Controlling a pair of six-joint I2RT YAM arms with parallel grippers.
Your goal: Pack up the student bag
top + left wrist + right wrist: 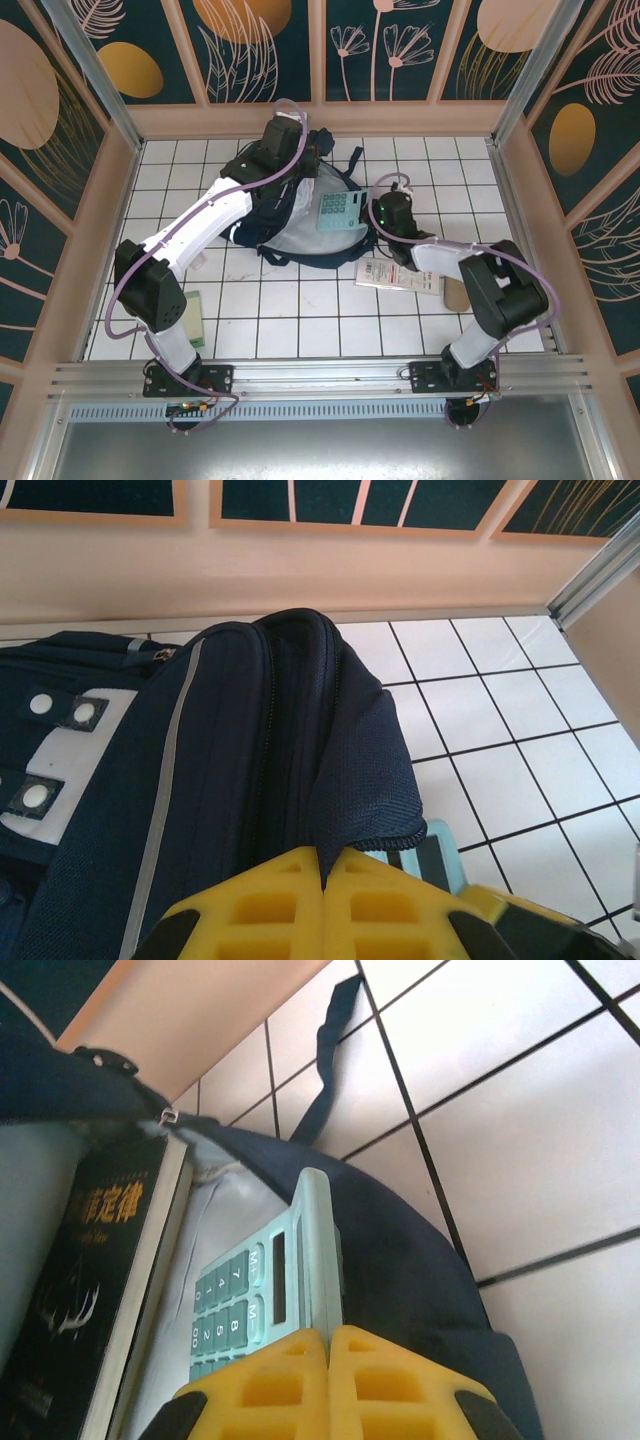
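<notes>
two grippers, both pinched tight. the right gripper [329, 1355] clamps one mint calculator [255, 1295] by its edge; one dark book [95, 1290] lies just left, inside the one student bag [420, 1290]. the left gripper [323, 880] nips its navy flap, directly ahead.

Teal calc [270, 1300] next to black book [90, 1290]; white pkg [397, 275] on tiles [300, 310].

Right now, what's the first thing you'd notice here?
The big navy student bag lying open on the white tiled table. The right gripper pinches a mint-green calculator at its opening, beside a dark book inside, while the left gripper grips the bag's fabric edge.
</notes>
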